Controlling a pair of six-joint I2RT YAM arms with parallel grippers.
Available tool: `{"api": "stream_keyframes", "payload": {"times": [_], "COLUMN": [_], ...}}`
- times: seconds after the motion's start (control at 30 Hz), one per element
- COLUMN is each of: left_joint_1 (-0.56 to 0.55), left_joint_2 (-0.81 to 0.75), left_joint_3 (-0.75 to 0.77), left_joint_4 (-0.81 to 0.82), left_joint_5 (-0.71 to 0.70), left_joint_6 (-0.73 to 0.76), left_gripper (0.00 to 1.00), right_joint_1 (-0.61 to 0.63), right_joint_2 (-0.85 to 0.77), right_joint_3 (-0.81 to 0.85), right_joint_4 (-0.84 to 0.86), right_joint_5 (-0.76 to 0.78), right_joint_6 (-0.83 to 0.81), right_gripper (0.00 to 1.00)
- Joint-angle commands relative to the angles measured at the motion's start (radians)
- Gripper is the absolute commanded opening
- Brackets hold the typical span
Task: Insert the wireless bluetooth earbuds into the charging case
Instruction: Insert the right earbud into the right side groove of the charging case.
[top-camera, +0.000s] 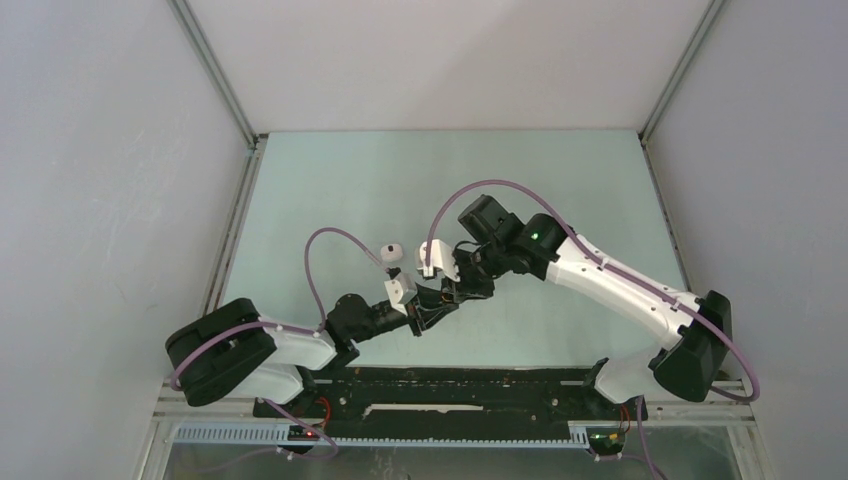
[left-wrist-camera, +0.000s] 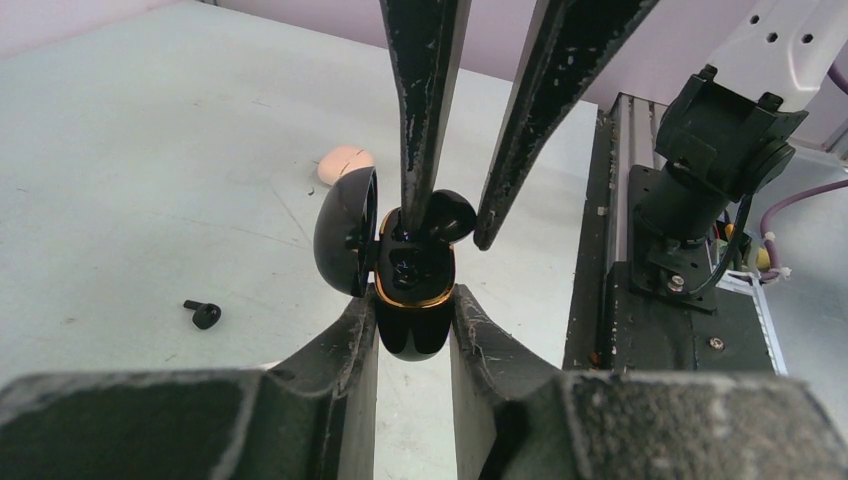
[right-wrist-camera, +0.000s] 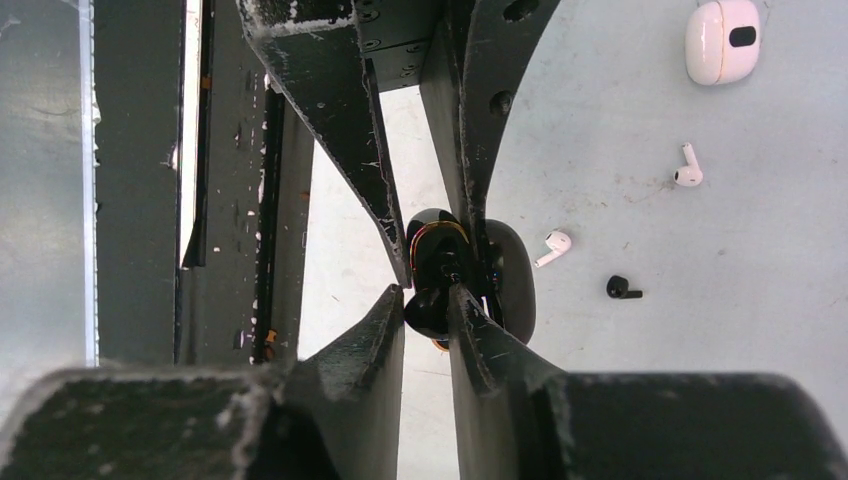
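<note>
My left gripper (left-wrist-camera: 412, 300) is shut on a black charging case (left-wrist-camera: 412, 330) with a gold rim, held upright with its lid (left-wrist-camera: 342, 232) swung open to the left. My right gripper (right-wrist-camera: 425, 295) comes from above and is shut on a black earbud (right-wrist-camera: 428, 312), which sits at the case's open mouth (right-wrist-camera: 440, 245). In the left wrist view that earbud (left-wrist-camera: 450, 213) lies between the right fingers (left-wrist-camera: 425, 110), touching the rim. In the top view both grippers meet at mid-table (top-camera: 445, 298).
A loose black earbud (right-wrist-camera: 620, 289) and two white earbuds (right-wrist-camera: 553, 243), (right-wrist-camera: 687, 172) lie on the table. A white case (right-wrist-camera: 722, 40) lies farther off. The black earbud (left-wrist-camera: 203, 314) also shows left of the held case. The arms' black base rail (left-wrist-camera: 640, 300) runs along the table's near edge.
</note>
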Motion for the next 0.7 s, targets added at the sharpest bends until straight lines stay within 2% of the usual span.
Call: {"api": "stream_keyframes", "payload": {"times": [0.0, 0.27, 0.47, 0.67], "left_joint_1": [-0.002, -0.002, -0.002, -0.002], "left_joint_2": [-0.021, -0.007, 0.003, 0.015], "left_joint_3": [0.011, -0.004, -0.018, -0.019], "left_joint_4": [0.064, 0.129, 0.181, 0.196], "left_joint_5": [0.03, 0.042, 0.053, 0.053], "left_joint_6": [0.03, 0.029, 0.027, 0.022], "left_gripper": [0.0, 0.0, 0.0, 0.0], "right_joint_1": [-0.016, -0.093, -0.181, -0.212], "right_joint_2": [-0.006, -0.023, -0.016, -0.012], "right_joint_3": [0.011, 0.012, 0.011, 0.012], "right_joint_4": [0.034, 0.035, 0.04, 0.037], "right_joint_5": [-0.002, -0.13, -0.306, -0.462], "right_joint_6": [-0.003, 0.029, 0.06, 0.06], "right_gripper": [0.2, 0.18, 0.18, 0.18]}}
